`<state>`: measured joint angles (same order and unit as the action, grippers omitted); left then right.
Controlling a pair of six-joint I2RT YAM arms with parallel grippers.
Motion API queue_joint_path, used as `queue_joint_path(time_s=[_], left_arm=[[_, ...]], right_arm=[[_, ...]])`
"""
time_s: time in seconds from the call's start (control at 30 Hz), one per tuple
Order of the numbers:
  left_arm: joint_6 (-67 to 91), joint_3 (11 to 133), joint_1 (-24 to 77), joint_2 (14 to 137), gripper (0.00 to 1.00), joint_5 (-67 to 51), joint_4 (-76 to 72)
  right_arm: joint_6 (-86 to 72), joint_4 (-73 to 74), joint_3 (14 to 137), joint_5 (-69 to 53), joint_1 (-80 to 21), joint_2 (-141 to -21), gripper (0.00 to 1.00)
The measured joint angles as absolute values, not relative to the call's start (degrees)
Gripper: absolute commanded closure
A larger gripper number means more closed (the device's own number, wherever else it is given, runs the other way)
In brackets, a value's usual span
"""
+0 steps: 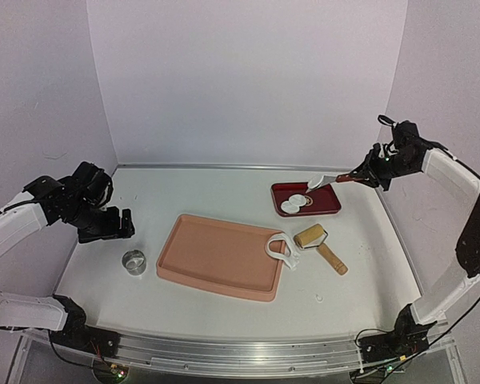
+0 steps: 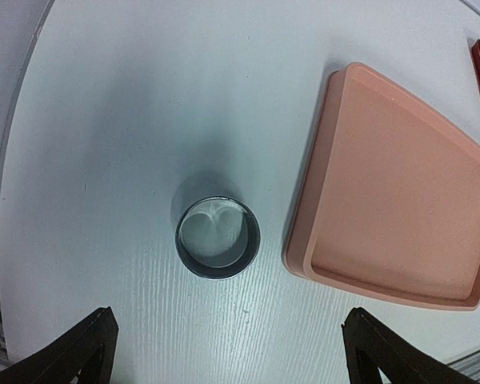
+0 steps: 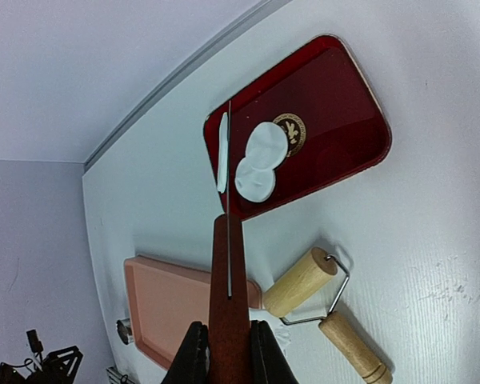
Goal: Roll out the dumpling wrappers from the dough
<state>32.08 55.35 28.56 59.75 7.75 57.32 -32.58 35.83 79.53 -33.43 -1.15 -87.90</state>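
Right wrist view has one wrapper [image 3: 222, 152] lying on the blade of a spatula [image 3: 228, 264], seen edge-on over one end of the red tray [image 3: 344, 104], where two more wrappers [image 3: 256, 180] overlap. Thin, soft and light, such a disc would likely fold, stretch or stick if pinched, so carrying it from beneath on the blade and sliding it off level looks safer. The right tool [image 3: 229, 350] is clamped on the spatula's wooden handle. Leftover dough [image 1: 278, 250], a holed strip, droops over the right rim of the pink tray [image 1: 216, 256] beside the roller [image 1: 320, 244]. Further left on the table [image 1: 224, 188], the ring [image 2: 218, 238] sits under the left tool [image 2: 232, 356], jaws wide apart, holding nothing.
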Motion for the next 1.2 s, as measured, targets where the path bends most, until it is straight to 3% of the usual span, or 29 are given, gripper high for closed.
queue_joint_path(time_s=[0.33, 0.8, 1.2], left_arm=[[32.08, 55.35, 28.56, 60.05, 0.00, 7.75, 56.45], [32.51, 55.35, 28.56, 60.10, 0.00, 7.77, 56.45], [32.88, 55.35, 28.56, 60.90, 0.00, 7.81, 56.40]], right_arm=[[-26.83, 43.97, 87.81, -28.45, -2.22, -98.94, 1.00], [-24.36, 59.55, 113.91, -16.29, -12.73, -112.53, 1.00], [-24.56, 70.74, 132.55, -13.23, -15.55, -117.56, 1.00]])
